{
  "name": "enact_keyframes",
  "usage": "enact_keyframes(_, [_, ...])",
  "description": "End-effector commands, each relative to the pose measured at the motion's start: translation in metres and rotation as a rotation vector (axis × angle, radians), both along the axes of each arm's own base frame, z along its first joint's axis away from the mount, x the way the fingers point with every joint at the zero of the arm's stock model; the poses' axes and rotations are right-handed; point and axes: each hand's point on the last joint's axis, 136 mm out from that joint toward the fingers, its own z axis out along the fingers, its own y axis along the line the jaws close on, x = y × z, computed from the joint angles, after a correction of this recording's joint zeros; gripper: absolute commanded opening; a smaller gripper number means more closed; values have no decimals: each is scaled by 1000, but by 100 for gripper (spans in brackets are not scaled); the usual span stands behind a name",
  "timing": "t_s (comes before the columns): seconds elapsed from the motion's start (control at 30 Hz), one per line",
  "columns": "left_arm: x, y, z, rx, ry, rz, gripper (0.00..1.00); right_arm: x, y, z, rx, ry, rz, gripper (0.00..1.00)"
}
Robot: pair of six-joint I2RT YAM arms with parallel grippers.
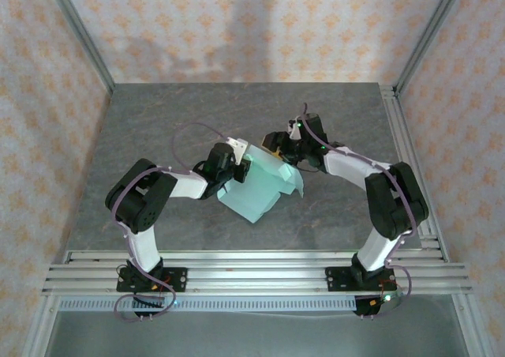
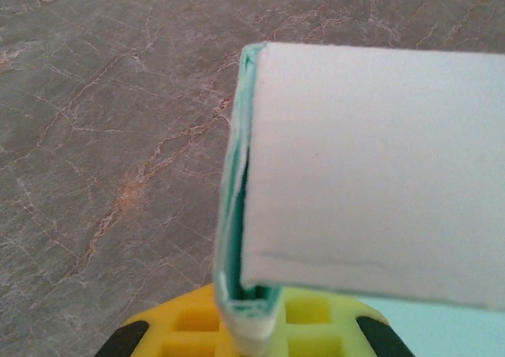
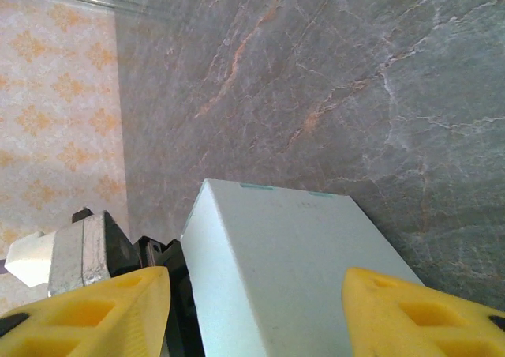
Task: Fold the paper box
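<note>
The paper box [image 1: 259, 186] is pale mint-blue card, partly folded, and lies mid-table between both arms. My left gripper [image 1: 237, 166] holds its left edge. In the left wrist view the yellow fingers [image 2: 177, 325] are shut on a folded flap of the paper box [image 2: 371, 175], pinched upright between them. My right gripper [image 1: 282, 148] is at the box's far right corner. In the right wrist view its yellow fingertips [image 3: 118, 310] stand wide on either side of the paper box [image 3: 284, 246], with a dark gap on the left side. The right gripper [image 3: 264, 317] is open.
The grey marbled table [image 1: 158, 136] stretches bare around the box. Patterned walls [image 1: 237, 25] close off the back and sides. Metal rails [image 1: 252, 266] run along the near edge by the arm bases. The left gripper's body [image 3: 79, 250] sits just left of the box.
</note>
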Motion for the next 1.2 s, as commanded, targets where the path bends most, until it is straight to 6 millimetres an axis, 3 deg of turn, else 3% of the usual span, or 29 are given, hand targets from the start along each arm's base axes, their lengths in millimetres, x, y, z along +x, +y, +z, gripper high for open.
enact_keyframes(0.0, [6,-2,7,-7,-27,7,9,-5,16,0,11,6,76,59])
enact_keyframes(0.23, [12,-1,9,-20,-23,50,9,-36,61,18,67,-38,242,59])
enact_keyframes(0.47, [15,0,20,-59,-42,63,9,-25,44,41,44,-107,169,62])
enact_keyframes(0.67, [11,3,27,-101,-53,53,9,-5,1,65,-62,-208,14,73])
enact_keyframes(0.87, [8,10,40,-148,-72,71,8,1,-62,99,-167,-302,-197,77])
enact_keyframes(1.03, [7,20,58,-221,-88,107,6,-14,-113,128,-205,-395,-371,77])
enact_keyframes(1.17, [10,30,76,-330,-75,154,5,-39,-146,145,-204,-479,-484,76])
